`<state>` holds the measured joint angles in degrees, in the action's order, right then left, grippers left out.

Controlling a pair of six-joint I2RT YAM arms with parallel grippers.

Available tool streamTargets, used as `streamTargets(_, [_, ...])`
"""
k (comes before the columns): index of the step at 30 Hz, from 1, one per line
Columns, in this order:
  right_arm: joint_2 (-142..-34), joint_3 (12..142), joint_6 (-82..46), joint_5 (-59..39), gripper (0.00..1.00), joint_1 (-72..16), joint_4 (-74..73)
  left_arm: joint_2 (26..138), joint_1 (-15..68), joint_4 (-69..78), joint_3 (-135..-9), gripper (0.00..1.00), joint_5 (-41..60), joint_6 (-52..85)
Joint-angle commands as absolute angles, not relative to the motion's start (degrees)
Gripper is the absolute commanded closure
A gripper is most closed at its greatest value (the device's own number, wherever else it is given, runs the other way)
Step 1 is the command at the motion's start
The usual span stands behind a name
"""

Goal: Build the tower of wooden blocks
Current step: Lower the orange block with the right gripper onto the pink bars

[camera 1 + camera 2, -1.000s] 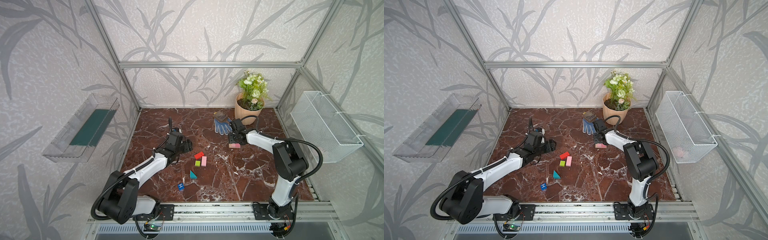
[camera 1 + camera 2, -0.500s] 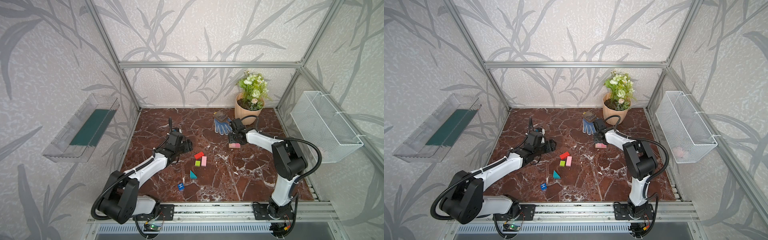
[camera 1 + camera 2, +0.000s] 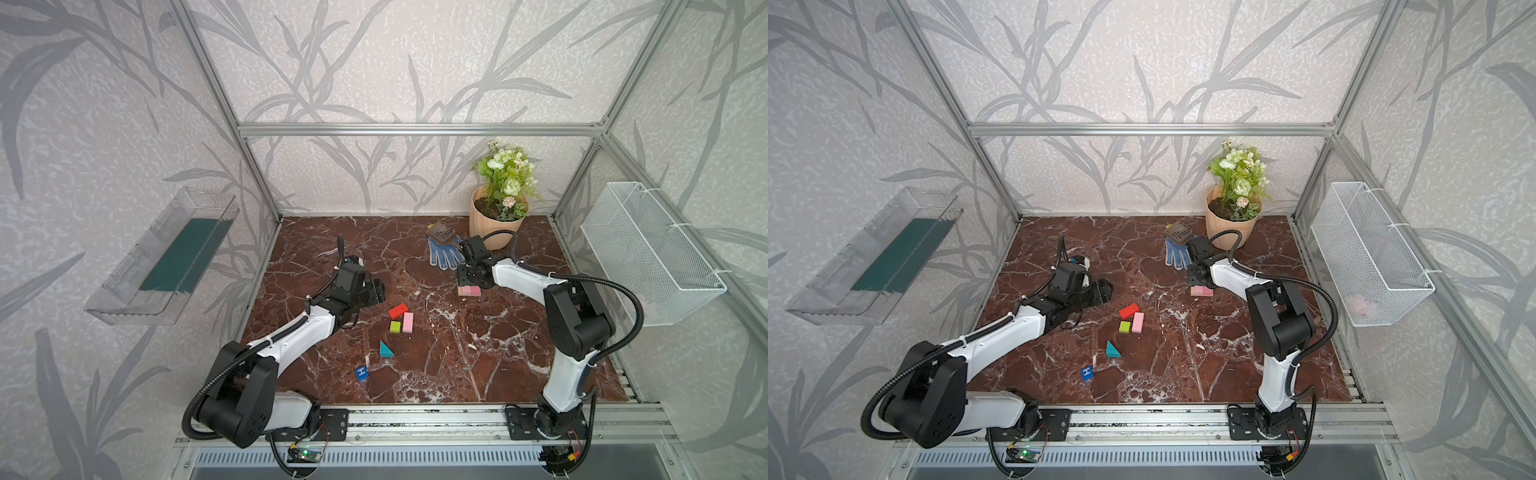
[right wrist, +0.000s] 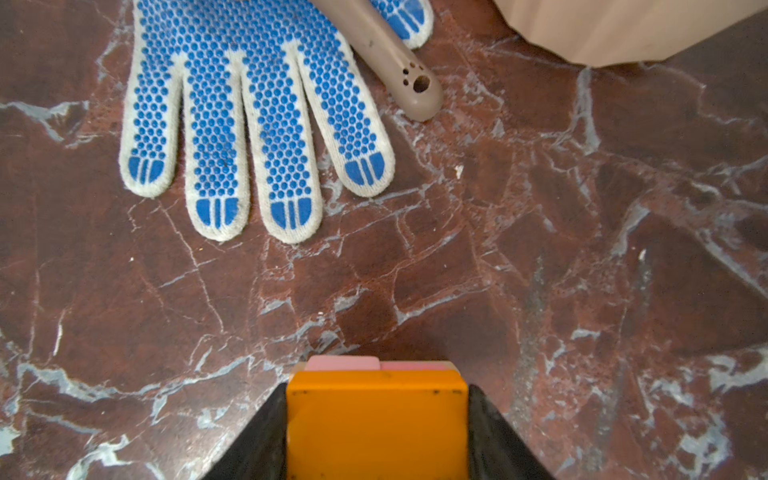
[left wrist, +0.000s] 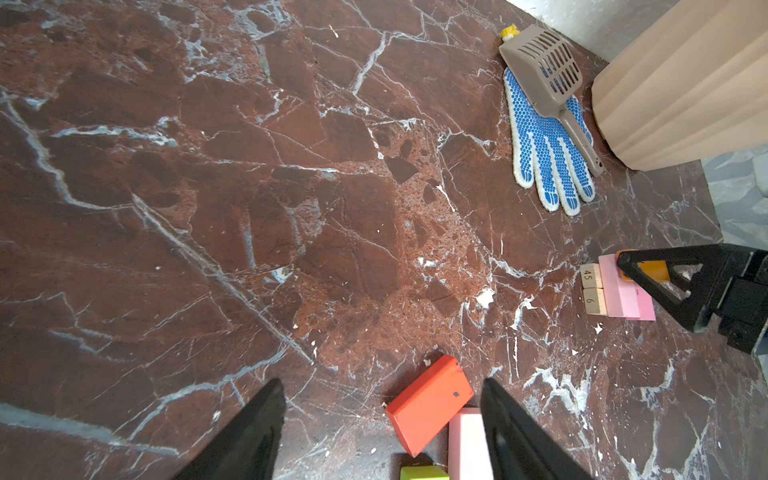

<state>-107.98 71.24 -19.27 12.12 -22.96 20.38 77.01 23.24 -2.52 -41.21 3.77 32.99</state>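
Loose blocks: blue "H" cube, teal wedge, lime cube, pink block and red block are scattered on the worktop.
Left claw: held spread near the red block.
Right claw: orange block is pinched over the tower, near the glove.

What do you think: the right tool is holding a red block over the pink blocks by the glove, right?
Not quite. The right tool holds the orange block, not a red one, as the right wrist view shows. It is over the pink blocks by the glove, as you said.
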Motion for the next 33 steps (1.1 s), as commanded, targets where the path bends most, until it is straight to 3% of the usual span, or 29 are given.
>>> streamTargets(1, [-108.93, 72.6, -19.69, 12.76, 0.58, -22.67, 21.86, 77.66, 23.54, -2.64, -42.96, 0.24, 3.95, 32.58])
streamTargets(14, [-108.81, 72.37, -19.78, 12.74, 0.57, -22.68, 21.72, 77.87, 23.55, -2.64, -43.02, 0.25, 3.99, 32.55])
streamTargets(21, [-108.57, 72.16, -19.86, 13.07, 0.45, -22.67, 21.71, 77.98, 23.55, -2.63, -43.02, 0.24, 3.98, 32.58])
streamTargets(29, [-108.1, 71.6, -19.86, 13.09, 0.42, -22.67, 21.27, 78.19, 23.55, -2.64, -43.11, 0.25, 4.03, 32.66])
streamTargets(33, [-107.82, 71.35, -19.86, 13.18, 0.36, -22.64, 21.17, 78.22, 23.55, -2.64, -43.08, 0.24, 4.02, 32.67])
